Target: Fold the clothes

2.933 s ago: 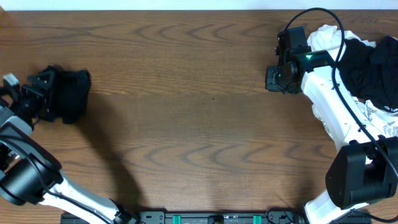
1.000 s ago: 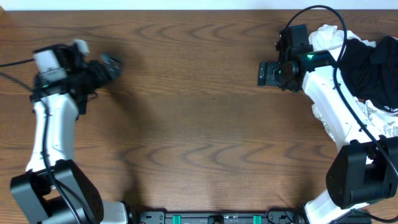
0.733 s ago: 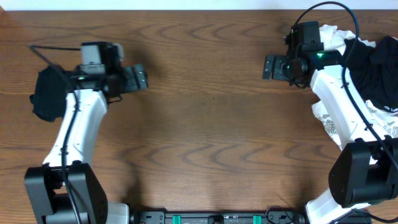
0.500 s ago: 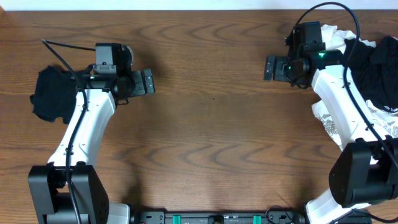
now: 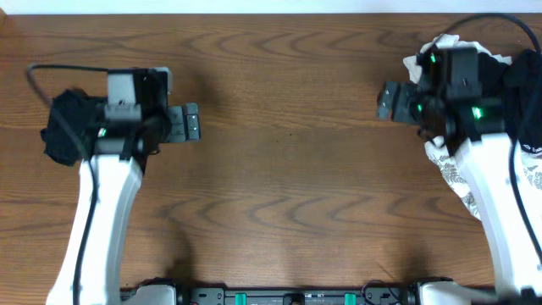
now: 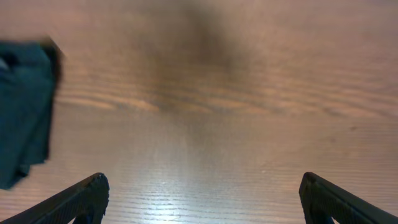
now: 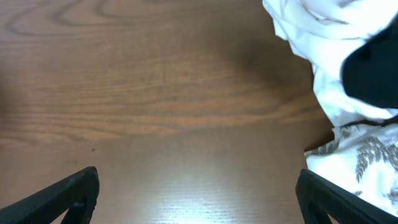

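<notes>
A folded black garment (image 5: 63,127) lies at the table's left edge; in the left wrist view the black garment (image 6: 22,112) sits at the left border. My left gripper (image 5: 191,124) hangs to its right, open and empty (image 6: 202,199), over bare wood. At the far right is a pile of clothes: a white garment (image 5: 440,47), a black one (image 5: 525,93) and a leaf-print one (image 5: 525,174). My right gripper (image 5: 383,102) is just left of the pile, open and empty (image 7: 198,193). The white garment (image 7: 323,50) and the leaf-print garment (image 7: 360,155) lie at its right.
The brown wooden table (image 5: 288,169) stretches between the two arms. The pile on the right runs off the table's right edge in the overhead view. A black rail with green clips (image 5: 296,296) lines the front edge.
The left gripper has left the black garment at the left and swung right, away from it. The right gripper has shifted right, closer to the pile, and opened wide.
</notes>
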Controlling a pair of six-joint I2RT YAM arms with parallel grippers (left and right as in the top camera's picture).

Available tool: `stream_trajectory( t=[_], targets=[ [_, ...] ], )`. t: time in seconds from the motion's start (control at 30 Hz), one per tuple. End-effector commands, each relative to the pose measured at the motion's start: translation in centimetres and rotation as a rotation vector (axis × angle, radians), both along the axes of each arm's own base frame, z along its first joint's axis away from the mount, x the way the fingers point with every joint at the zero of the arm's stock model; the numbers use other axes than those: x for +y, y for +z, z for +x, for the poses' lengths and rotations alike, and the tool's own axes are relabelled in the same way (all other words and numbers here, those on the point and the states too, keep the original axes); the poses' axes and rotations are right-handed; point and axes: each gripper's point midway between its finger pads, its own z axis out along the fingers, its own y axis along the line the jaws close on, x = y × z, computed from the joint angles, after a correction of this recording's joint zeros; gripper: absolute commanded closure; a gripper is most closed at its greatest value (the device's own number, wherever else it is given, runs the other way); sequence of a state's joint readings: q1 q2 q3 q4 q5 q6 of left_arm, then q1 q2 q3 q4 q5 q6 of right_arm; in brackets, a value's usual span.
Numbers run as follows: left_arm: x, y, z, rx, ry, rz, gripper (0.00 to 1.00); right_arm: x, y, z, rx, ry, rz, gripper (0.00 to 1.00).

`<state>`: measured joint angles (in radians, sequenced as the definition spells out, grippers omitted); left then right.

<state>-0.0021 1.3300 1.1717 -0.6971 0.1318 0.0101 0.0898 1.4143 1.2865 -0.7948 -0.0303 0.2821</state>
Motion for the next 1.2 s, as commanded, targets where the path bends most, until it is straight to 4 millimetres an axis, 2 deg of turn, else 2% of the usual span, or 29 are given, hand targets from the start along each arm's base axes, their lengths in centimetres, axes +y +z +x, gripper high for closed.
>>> stream_trajectory(
  t=[0.0, 0.23, 0.4, 0.7, 1.17],
  targets=[
    [-0.2, 1.1, -2.4, -0.053, -0.037, 0.013, 0.02, -0.3, -0.6, -3.0, -0.024, -0.014, 0.015, 0.01],
    [-0.1, 1.6, -8.3, -0.187, -0.025, 0.006, 0.02, -1.0, -1.4, -8.1, -0.107, -0.024, 0.010, 0.01],
    [-0.1, 1.4, -10.6, -0.248, -0.020, 0.003, 0.02, -1.7, -2.0, -10.0, -0.107, -0.042, -0.012, 0.01],
    [-0.1, 1.0, -11.0, -0.233, -0.020, 0.003, 0.02, -1.8, -3.0, -11.0, -0.050, -0.042, -0.018, 0.01],
    [-0.1, 0.7, -10.9, -0.222, -0.020, 0.003, 0.02, -1.8, -3.1, -11.1, -0.045, -0.041, -0.018, 0.01]
  ],
)
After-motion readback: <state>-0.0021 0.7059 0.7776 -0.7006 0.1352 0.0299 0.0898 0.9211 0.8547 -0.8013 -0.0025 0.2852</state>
